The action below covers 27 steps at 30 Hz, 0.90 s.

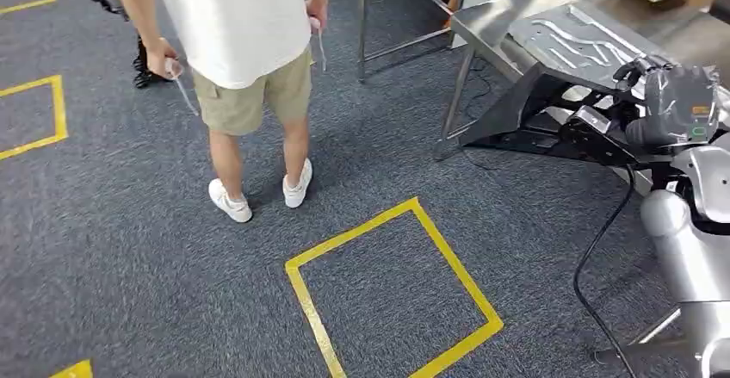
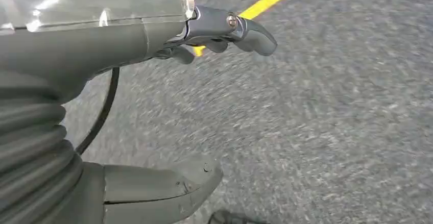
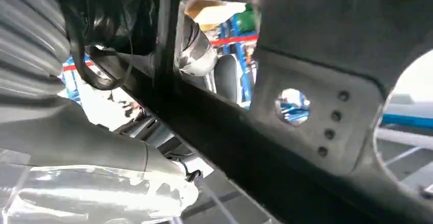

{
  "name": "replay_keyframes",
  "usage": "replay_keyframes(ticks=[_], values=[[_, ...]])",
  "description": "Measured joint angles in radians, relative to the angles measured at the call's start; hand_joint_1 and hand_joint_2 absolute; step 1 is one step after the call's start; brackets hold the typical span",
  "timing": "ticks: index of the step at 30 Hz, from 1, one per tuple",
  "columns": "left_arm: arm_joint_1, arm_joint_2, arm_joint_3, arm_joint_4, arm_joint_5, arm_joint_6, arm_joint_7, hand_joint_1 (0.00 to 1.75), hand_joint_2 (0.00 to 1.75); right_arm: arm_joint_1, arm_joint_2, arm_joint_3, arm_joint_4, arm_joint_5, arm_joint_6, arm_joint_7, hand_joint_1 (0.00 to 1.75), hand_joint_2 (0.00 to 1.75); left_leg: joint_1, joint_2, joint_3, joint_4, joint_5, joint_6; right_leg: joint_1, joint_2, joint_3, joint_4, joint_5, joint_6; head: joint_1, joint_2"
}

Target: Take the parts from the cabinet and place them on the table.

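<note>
The right hand [image 1: 667, 102] carries a dark sheet-metal part [image 1: 525, 115] — a long, angular pressed panel with cut-outs and small holes — held out just beside the steel table [image 1: 491, 21], its far end reaching toward the table's leg. Fingers curl over the part's upper edge near its robot-side end; in the right wrist view the part [image 3: 316, 127] runs straight across in front of the hand [image 3: 76, 147], so close that how firmly the fingers close around it is hard to judge. It looks stiff and fairly heavy for one hand, with thin edges and a slick painted face, and gripped near one end it will likely want to droop and twist; a hold closer to its middle, on a flange rather than a bare edge, would steady it. The left hand [image 2: 153, 106] hangs over the carpet [image 2: 332, 132], fingers [image 2: 245, 30] apart, holding nothing. A person [image 1: 250, 51] stands on the carpet, well apart from the table.
</note>
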Motion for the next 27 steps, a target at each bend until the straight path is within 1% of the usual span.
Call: replay_keyframes(ticks=[1, 3, 4, 5, 6, 7, 8, 9, 10, 11, 12, 13, 14, 15, 16, 18, 19, 20, 21, 22, 23, 24, 26, 27], values=[[-0.001, 0.000, 0.000, 0.000, 0.000, -0.002, 0.000, 0.00, 1.75, 0.001, 0.002, -0.001, 0.000, 0.000, -0.001, -0.002, 1.75, 1.75, -0.003, 0.008, 0.003, -0.008, -0.014, 0.004, -0.002, 0.009, -0.012, 0.002, 0.003, 0.005, 0.000, 0.000], [-0.003, 0.001, 0.000, 0.000, 0.000, -0.007, 0.000, 0.00, 1.75, 0.008, -0.001, -0.002, 0.000, 0.000, 0.000, -0.002, 1.75, 1.75, -0.012, 0.025, 0.002, -0.003, -0.014, 0.008, -0.011, 0.030, -0.016, -0.003, 0.009, 0.015, 0.000, 0.000], [-0.004, 0.000, 0.000, 0.000, -0.001, -0.010, -0.001, 0.00, 1.75, 0.011, -0.004, -0.003, 0.000, 0.000, 0.000, -0.002, 1.75, 1.75, -0.005, 0.038, 0.002, -0.015, -0.007, 0.018, -0.011, 0.041, -0.019, -0.003, 0.010, 0.019, 0.000, 0.000], [-0.007, 0.001, 0.000, 0.000, -0.001, -0.013, -0.002, 0.00, 1.75, 0.014, -0.005, -0.005, 0.000, -0.001, 0.000, -0.002, 1.75, 1.75, -0.006, 0.051, 0.006, -0.020, -0.004, 0.026, -0.007, -0.004, -0.027, 0.013, -0.009, 0.022, 0.002, 0.000], [-0.007, 0.001, 0.000, 0.000, -0.002, -0.012, -0.003, 0.00, 1.75, 0.012, -0.006, -0.009, 0.000, -0.001, 0.000, -0.002, 1.75, 1.75, -0.007, 0.059, 0.007, -0.023, -0.002, 0.032, -0.003, -0.051, -0.045, 0.058, -0.040, 0.025, 0.003, 0.000], [-0.005, 0.001, 0.000, 0.000, -0.002, -0.013, -0.003, 0.00, 1.75, 0.012, -0.006, -0.012, 0.000, -0.002, -0.001, -0.001, 1.75, 1.75, -0.009, 0.072, 0.007, -0.025, -0.002, 0.035, -0.003, -0.074, -0.080, 0.137, -0.081, 0.029, 0.003, 0.000], [-0.003, 0.001, 0.000, 0.000, -0.002, -0.014, -0.003, 0.00, 1.75, 0.016, -0.006, -0.012, 0.000, -0.002, 0.000, -0.001, 1.75, 1.75, -0.010, 0.084, 0.006, -0.025, -0.003, 0.036, -0.003, -0.082, -0.115, 0.214, -0.114, 0.031, 0.003, 0.000], [-0.001, 0.001, 0.000, 0.000, -0.002, -0.014, -0.003, 0.00, 1.75, 0.022, -0.006, -0.012, 0.001, -0.002, 0.000, -0.001, 1.75, 1.75, -0.011, 0.097, 0.006, -0.024, -0.004, 0.038, -0.004, -0.086, -0.143, 0.279, -0.134, 0.032, 0.003, 0.000], [-0.001, 0.002, 0.000, 0.000, -0.002, -0.016, -0.003, 0.00, 1.75, 0.027, -0.006, -0.012, 0.001, -0.003, -0.001, -0.001, 1.75, 1.75, -0.011, 0.110, 0.006, -0.022, -0.006, 0.040, -0.004, -0.088, -0.154, 0.302, -0.130, 0.033, 0.003, 0.000], [-0.002, 0.001, 0.000, 0.000, -0.002, -0.016, -0.003, 0.00, 1.75, 0.030, -0.006, -0.013, 0.001, -0.003, -0.001, -0.001, 1.75, 1.75, -0.013, 0.122, 0.007, -0.021, -0.007, 0.040, -0.004, -0.089, -0.142, 0.277, -0.106, 0.032, 0.003, 0.000], [-0.003, 0.001, 0.000, 0.000, -0.002, -0.018, -0.003, 0.00, 1.75, 0.031, -0.006, -0.013, 0.000, -0.003, -0.002, -0.001, 1.75, 1.75, -0.014, 0.133, 0.008, -0.021, -0.009, 0.040, -0.002, -0.093, -0.108, 0.214, -0.068, 0.029, 0.003, 0.000], [-0.004, 0.001, 0.000, 0.000, -0.002, -0.019, -0.003, 0.00, 1.75, 0.030, -0.006, -0.015, -0.001, -0.003, -0.002, -0.001, 1.75, 1.75, -0.016, 0.144, 0.011, -0.021, -0.011, 0.040, 0.001, -0.105, -0.060, 0.124, -0.027, 0.022, 0.003, 0.000], [-0.005, 0.000, 0.000, 0.000, -0.002, -0.021, -0.003, 0.00, 1.75, 0.030, -0.010, -0.018, -0.005, -0.003, -0.002, -0.001, 1.75, 1.75, -0.017, 0.154, 0.015, -0.022, -0.013, 0.039, 0.011, -0.143, -0.008, 0.032, 0.008, 0.010, 0.003, 0.000], [-0.005, -0.002, 0.000, 0.000, -0.002, -0.022, -0.004, 0.00, 1.75, 0.028, -0.011, -0.022, -0.009, -0.003, -0.002, -0.001, 1.75, 1.75, -0.021, 0.165, 0.015, -0.023, -0.014, 0.036, 0.030, -0.188, 0.015, -0.008, -0.005, 0.004, 0.003, 0.000], [-0.004, -0.002, 0.000, 0.000, 0.000, -0.025, -0.005, 0.00, 1.75, 0.027, -0.011, -0.024, -0.012, -0.003, -0.002, -0.002, 1.75, 1.75, -0.023, 0.173, 0.014, -0.023, -0.015, 0.034, 0.033, -0.179, 0.012, -0.016, -0.002, -0.002, 0.003, 0.000], [-0.004, -0.002, 0.000, 0.000, 0.000, -0.028, -0.006, 0.00, 1.75, 0.033, -0.014, -0.030, -0.015, -0.004, -0.002, -0.002, 1.75, 1.75, -0.024, 0.199, 0.021, -0.026, -0.017, 0.029, 0.035, -0.157, 0.009, -0.017, -0.001, -0.003, 0.003, 0.000], [-0.005, -0.002, 0.000, 0.000, 0.000, -0.030, -0.006, 0.00, 1.75, 0.036, -0.018, -0.033, -0.017, -0.004, -0.002, -0.002, 1.75, 1.75, -0.026, 0.211, 0.027, -0.030, -0.018, 0.023, 0.033, -0.145, 0.012, -0.028, 0.004, -0.010, 0.003, 0.000], [-0.007, 0.000, 0.000, 0.000, 0.001, -0.030, -0.007, 0.00, 1.75, 0.042, -0.020, -0.037, -0.021, -0.004, -0.003, -0.002, 1.75, 1.75, -0.024, 0.188, 0.024, -0.020, -0.034, 0.017, 0.016, -0.138, 0.026, -0.042, 0.012, -0.013, 0.003, 0.000], [-0.007, 0.000, 0.000, 0.000, 0.001, -0.030, -0.009, 0.00, 1.75, 0.037, -0.021, -0.042, -0.023, -0.004, -0.003, -0.002, 1.75, 1.75, -0.023, 0.140, 0.012, 0.017, -0.059, 0.014, 0.014, -0.124, 0.029, -0.048, 0.014, -0.018, 0.003, 0.000], [-0.006, 0.000, 0.000, 0.000, 0.001, -0.031, -0.009, 0.00, 1.75, 0.035, -0.019, -0.042, -0.025, -0.005, -0.004, -0.001, 1.75, 1.75, -0.020, 0.117, -0.015, 0.080, -0.094, 0.013, 0.013, -0.118, 0.030, -0.047, 0.015, -0.022, 0.002, 0.000], [-0.003, 0.000, 0.000, 0.000, 0.001, -0.031, -0.009, 0.00, 1.75, 0.039, -0.017, -0.042, -0.025, -0.005, -0.003, -0.002, 1.75, 1.75, -0.018, 0.104, -0.056, 0.165, -0.131, 0.011, 0.014, -0.104, 0.030, -0.047, 0.015, -0.022, 0.002, 0.000], [-0.002, 0.000, 0.000, 0.000, 0.001, -0.031, -0.009, 0.00, 1.75, 0.041, -0.017, -0.042, -0.025, -0.005, -0.003, -0.002, 1.75, 1.75, -0.018, 0.102, -0.065, 0.186, -0.139, 0.010, 0.014, -0.101, 0.030, -0.047, 0.015, -0.022, 0.002, 0.000], [-0.002, 0.000, 0.000, 0.000, 0.001, -0.031, -0.009, 0.00, 1.75, 0.041, -0.017, -0.042, -0.025, -0.005, -0.003, -0.002, 1.75, 1.75, -0.018, 0.102, -0.065, 0.186, -0.139, 0.010, 0.014, -0.101, 0.030, -0.047, 0.015, -0.022, 0.002, 0.000], [-0.002, 0.000, 0.000, 0.000, 0.001, -0.031, -0.009, 0.00, 1.75, 0.041, -0.017, -0.042, -0.025, -0.005, -0.003, -0.002, 1.75, 1.75, -0.018, 0.101, -0.070, 0.196, -0.143, 0.010, 0.014, -0.100, 0.029, -0.047, 0.015, -0.022, 0.002, 0.000]])
